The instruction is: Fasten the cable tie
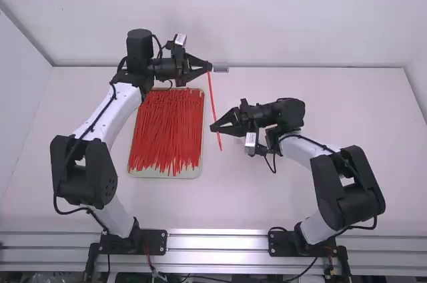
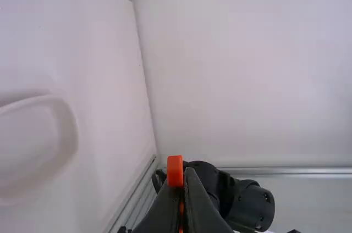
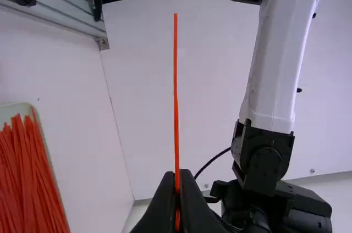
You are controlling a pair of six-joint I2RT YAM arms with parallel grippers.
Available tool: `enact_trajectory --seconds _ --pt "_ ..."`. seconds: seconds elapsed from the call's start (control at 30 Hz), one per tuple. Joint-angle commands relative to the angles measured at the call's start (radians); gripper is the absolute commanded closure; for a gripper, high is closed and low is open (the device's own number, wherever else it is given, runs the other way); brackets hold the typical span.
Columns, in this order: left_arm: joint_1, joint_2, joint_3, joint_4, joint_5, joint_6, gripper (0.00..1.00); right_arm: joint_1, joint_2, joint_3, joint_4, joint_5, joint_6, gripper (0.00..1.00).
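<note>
Closest to the arm bases, the right pincer [image 1: 215,125] is clamped narrow on the red cable tie [image 1: 212,99], with a short tail poking out past it. From there the tie runs straight on, seemingly held up off the surface [image 1: 320,96], to the left pincer [image 1: 208,67] farther back, which is pinched tight on the head end. A tray [image 1: 198,172] of spare ties [image 1: 167,129] sits just beside.

My worry: the strip looks thin and springy, so bending it into a loop could twist it or pop it out of a grip. The fingers might also cover the head's slot, so the tail jams.
</note>
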Motion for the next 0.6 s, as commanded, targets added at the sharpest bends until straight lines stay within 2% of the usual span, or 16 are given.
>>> enact_trajectory --seconds 0.0,0.17,0.57 --pt "0.003 -0.004 0.022 0.001 0.022 0.011 0.97 0.002 0.000 -0.007 0.004 0.010 0.027 1.00" --pt "0.004 -0.004 0.022 0.000 0.021 0.019 0.97 0.002 0.000 -0.007 0.003 0.061 0.116 1.00" --pt "0.004 -0.004 0.022 0.000 0.022 0.033 0.97 0.002 0.000 -0.008 -0.023 0.054 0.114 1.00"
